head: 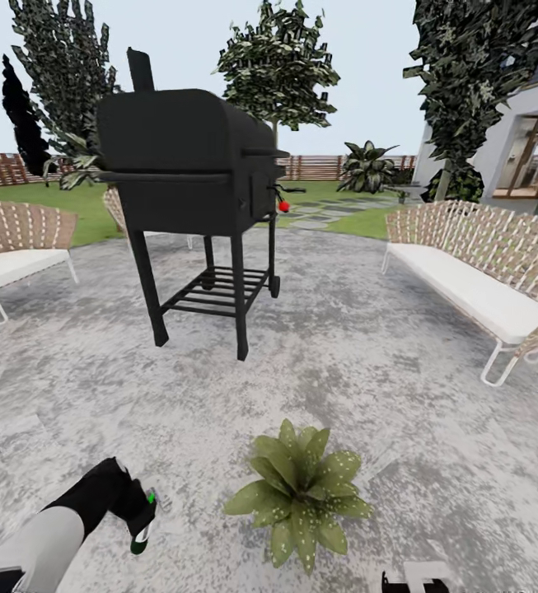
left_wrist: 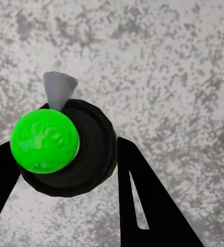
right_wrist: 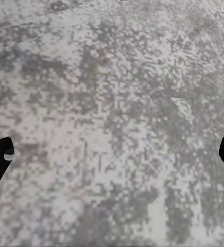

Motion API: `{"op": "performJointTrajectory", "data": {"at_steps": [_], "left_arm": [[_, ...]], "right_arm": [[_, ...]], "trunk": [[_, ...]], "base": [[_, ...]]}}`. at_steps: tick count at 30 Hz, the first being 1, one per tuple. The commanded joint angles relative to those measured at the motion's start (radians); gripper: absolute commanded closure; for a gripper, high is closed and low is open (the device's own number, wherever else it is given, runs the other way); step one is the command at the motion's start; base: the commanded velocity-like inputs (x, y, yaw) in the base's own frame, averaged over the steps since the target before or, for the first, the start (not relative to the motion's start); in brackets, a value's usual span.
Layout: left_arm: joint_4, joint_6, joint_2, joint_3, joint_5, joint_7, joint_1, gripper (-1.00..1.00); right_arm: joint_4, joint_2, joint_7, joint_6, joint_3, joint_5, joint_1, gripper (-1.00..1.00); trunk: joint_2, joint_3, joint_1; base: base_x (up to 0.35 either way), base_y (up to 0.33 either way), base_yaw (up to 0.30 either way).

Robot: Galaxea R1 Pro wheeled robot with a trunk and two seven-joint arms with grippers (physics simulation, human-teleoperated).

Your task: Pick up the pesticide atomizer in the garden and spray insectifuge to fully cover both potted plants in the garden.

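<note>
One potted plant point(head: 301, 490), a low rosette of pale-speckled green leaves, stands on the grey paved patio point(head: 384, 371) near the front centre; its leaves hide its pot. Left of it, my left gripper point(head: 141, 517) is shut on the pesticide atomizer point(head: 144, 531), held just above the paving. In the left wrist view the atomizer point(left_wrist: 65, 149) shows a bright green ball top, a black round body and a grey cone nozzle, with black fingers point(left_wrist: 142, 195) on either side. My right gripper point(right_wrist: 112, 154) is open over bare paving; it sits at the frame's bottom edge point(head: 417, 581).
A black barbecue grill point(head: 190, 177) on legs stands mid-patio behind the plant. A woven bench with white cushion point(head: 474, 280) lines the right side, a similar chair point(head: 13, 247) the left. Lawn, trees, a wooden fence and a house point(head: 532, 140) lie beyond.
</note>
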State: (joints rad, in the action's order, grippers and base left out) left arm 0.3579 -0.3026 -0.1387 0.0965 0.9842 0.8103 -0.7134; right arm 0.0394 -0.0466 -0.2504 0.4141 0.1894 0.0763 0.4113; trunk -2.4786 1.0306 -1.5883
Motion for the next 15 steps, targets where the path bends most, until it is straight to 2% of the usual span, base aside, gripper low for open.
{"op": "performJointTrajectory", "data": {"at_steps": [1,3,6,9,12,15], "left_arm": [[-0.007,-0.008,0.001,0.01,-0.001,-0.003,0.0,1.0],[-0.024,-0.006,0.003,0.012,-0.004,-0.009,0.001,1.0],[-0.04,-0.003,0.005,0.011,-0.003,-0.01,0.001,1.0],[-0.046,-0.002,0.005,0.011,-0.004,-0.007,0.006,1.0],[-0.055,-0.001,0.004,0.003,0.008,-0.004,0.042,1.0],[-0.053,-0.001,0.005,0.002,0.01,-0.006,0.054,1.0]], "right_arm": [[-0.001,0.0,-0.003,0.003,0.009,0.008,0.001,-1.0],[-0.001,-0.001,-0.003,0.003,0.008,0.008,0.001,-1.0],[-0.002,-0.001,-0.002,0.004,0.008,0.008,0.001,-1.0],[-0.005,-0.001,0.0,0.005,0.01,0.007,0.001,-1.0],[-0.005,-0.001,0.0,0.004,0.01,0.007,0.001,-1.0],[-0.001,0.001,-0.002,0.003,0.009,0.009,0.001,-1.0]], "trunk": [[0.0,0.001,0.0],[0.0,0.001,0.0],[0.0,0.001,0.0],[0.0,0.001,0.0],[0.0,0.001,0.0],[0.0,0.001,0.0]], "base": [[0.258,0.141,-0.299],[0.279,0.054,-0.297],[0.189,0.01,-0.097],[0.034,0.002,-0.015],[0.004,0.0,-0.002],[0.001,0.0,-0.005]]}}
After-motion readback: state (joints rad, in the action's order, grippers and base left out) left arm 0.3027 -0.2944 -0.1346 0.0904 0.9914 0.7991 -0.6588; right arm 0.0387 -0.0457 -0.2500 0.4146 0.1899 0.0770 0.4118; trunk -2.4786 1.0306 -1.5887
